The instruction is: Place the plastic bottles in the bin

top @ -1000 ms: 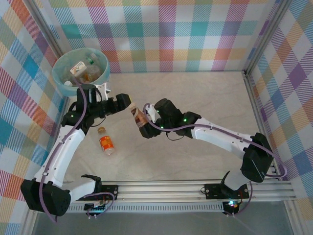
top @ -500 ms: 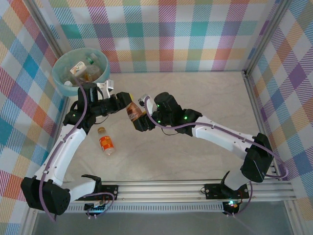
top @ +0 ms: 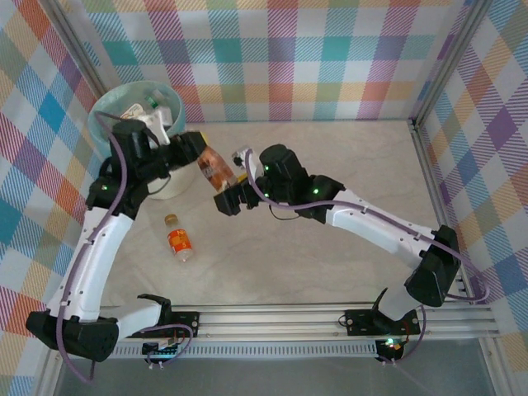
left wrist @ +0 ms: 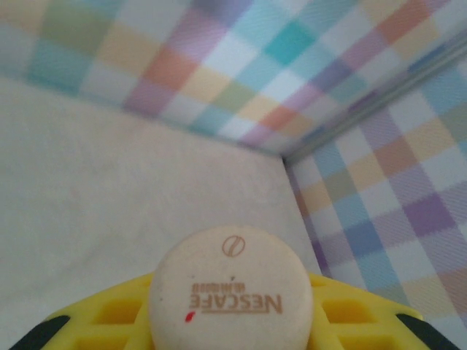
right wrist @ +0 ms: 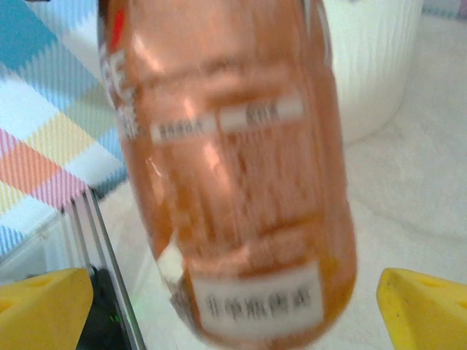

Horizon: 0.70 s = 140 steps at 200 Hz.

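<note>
Top external view: my left gripper (top: 198,154) pinched the brown plastic bottle (top: 215,171) at its neck. I judged it light and slippery. Right gripper (top: 228,200) stood spread.

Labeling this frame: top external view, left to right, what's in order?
bin → left end effector → brown bottle it grips → right end effector, open. Bottle lying on the table left out: it overlaps the bin's span.

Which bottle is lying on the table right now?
The orange-labelled bottle, on its side; the brown bottle is in the left gripper, other bottles in the bin.
</note>
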{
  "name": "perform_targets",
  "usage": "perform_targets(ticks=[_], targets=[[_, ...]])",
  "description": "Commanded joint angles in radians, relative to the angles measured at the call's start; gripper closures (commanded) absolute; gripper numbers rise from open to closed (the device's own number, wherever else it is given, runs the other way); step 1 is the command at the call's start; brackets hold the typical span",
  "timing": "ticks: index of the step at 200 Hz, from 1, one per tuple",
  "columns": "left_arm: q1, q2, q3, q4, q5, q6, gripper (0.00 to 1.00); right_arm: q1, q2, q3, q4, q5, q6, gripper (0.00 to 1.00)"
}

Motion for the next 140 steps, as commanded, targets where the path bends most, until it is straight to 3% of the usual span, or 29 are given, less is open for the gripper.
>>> perform_targets(ticks=[1, 38, 88, 117, 140], targets=[[0.017, 0.057, 0.184, -0.112, -0.214, 0.169, 0.78, 0.006, 0.030, 0.093, -0.014, 0.008, 0.038, 0.00], [0.113, 0.186, 0.387, -0.140, -0.419, 0.324, 0.78, 0.006, 0.127, 0.256, -0.106, -0.011, 0.048, 0.00], [0.228, 0.391, 0.573, -0.155, -0.499, 0.505, 0.78, 0.006, 0.193, 0.343, -0.194, -0.048, 0.054, 0.00], [0.244, 0.509, 0.667, -0.166, -0.585, 0.620, 0.77, 0.006, 0.196, 0.338, -0.209, -0.043, 0.050, 0.00], [0.245, 0.593, 0.723, -0.181, -0.584, 0.704, 0.74, 0.006, 0.196, 0.334, -0.213, -0.037, 0.044, 0.00]])
